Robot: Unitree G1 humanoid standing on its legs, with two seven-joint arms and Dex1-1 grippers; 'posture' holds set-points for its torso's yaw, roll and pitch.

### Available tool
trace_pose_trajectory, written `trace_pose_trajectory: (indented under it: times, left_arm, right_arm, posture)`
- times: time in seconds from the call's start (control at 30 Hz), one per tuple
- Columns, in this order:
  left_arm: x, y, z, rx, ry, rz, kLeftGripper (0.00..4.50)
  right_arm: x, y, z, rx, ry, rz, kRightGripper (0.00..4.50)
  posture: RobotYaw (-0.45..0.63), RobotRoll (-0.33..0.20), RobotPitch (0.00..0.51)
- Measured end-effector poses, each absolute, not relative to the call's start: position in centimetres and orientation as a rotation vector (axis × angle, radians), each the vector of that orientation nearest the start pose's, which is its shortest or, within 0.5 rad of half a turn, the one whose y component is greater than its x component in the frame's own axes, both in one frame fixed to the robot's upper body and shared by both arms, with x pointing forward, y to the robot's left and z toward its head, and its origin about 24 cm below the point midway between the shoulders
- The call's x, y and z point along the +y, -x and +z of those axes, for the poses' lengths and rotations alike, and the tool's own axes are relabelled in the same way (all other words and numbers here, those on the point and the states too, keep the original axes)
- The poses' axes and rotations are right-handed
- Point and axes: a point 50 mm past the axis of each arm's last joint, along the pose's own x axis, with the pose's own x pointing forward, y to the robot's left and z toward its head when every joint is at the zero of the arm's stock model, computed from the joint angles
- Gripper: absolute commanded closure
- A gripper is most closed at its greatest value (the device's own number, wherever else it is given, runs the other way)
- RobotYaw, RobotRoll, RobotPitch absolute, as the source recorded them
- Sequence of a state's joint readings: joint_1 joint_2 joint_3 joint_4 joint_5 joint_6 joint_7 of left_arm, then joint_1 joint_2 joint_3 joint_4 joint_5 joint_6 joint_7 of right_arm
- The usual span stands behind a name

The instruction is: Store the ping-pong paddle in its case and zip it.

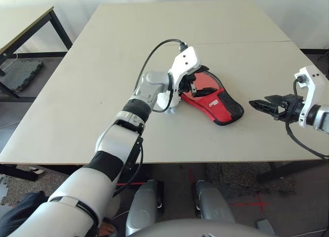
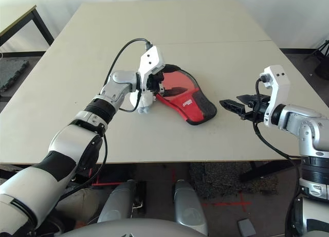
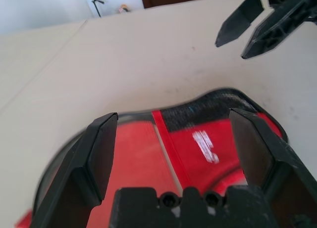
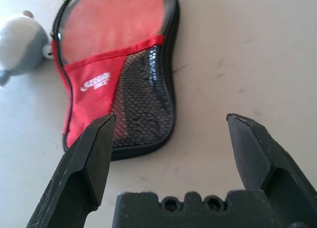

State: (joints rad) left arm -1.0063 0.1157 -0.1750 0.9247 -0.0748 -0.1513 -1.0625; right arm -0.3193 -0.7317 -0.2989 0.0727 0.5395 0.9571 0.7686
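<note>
From the head camera I see the case [image 1: 212, 97] lying flat near the middle of the table [image 1: 92, 83], its narrow handle end pointing toward about 4 o'clock and its round end toward 10 o'clock. My left gripper [image 1: 191, 86] hangs right over the round end, I judge so that it can work the zip there; the fluffy pompom zip pull [image 2: 144, 106] sits on the table just beside the case at its 9 o'clock side. My right gripper [image 2: 231, 104] hovers off the case's handle end, at about 3 o'clock from it and well apart, fingers spread and holding nothing; I read that as standing by to steady the case. In the left wrist view my fingers [image 3: 99, 154] are wide apart with the red panel and white logo between and below them, gripping nothing, and the other gripper's black tips show beyond the case. In the right wrist view the case lies ahead of my open fingers [image 4: 94, 149]: mesh pocket nearest, logo panel beside it, and a smooth red round face past the trim. I take that face to be the ping-pong paddle [image 4: 119, 20] already seated inside, though I cannot see its handle, so zipping is what remains.
</note>
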Motion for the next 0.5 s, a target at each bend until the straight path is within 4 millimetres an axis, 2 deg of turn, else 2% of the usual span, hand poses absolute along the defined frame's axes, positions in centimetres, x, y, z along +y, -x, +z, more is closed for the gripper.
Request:
trace_pose_trajectory:
  times: [0.13,0.3,0.5]
  left_arm:
    - [6.7,-36.4,15.2,-0.065,-0.373,-1.318,0.00]
    - [9.3,-35.6,14.8,-0.017,-0.398,-1.286,0.00]
    - [11.9,-34.4,15.0,0.020,-0.392,-1.237,0.00]
  right_arm:
    - [-28.4,-27.4,11.0,0.525,-0.268,0.485,0.05]
    - [-27.7,-27.7,9.7,0.526,-0.308,0.476,0.05]
    - [-26.9,-28.1,9.5,0.519,-0.319,0.490,0.05]
  posture:
    - [0.00,0.000,0.114]
    - [0.01,0.000,0.113]
    - [0.03,0.000,0.115]
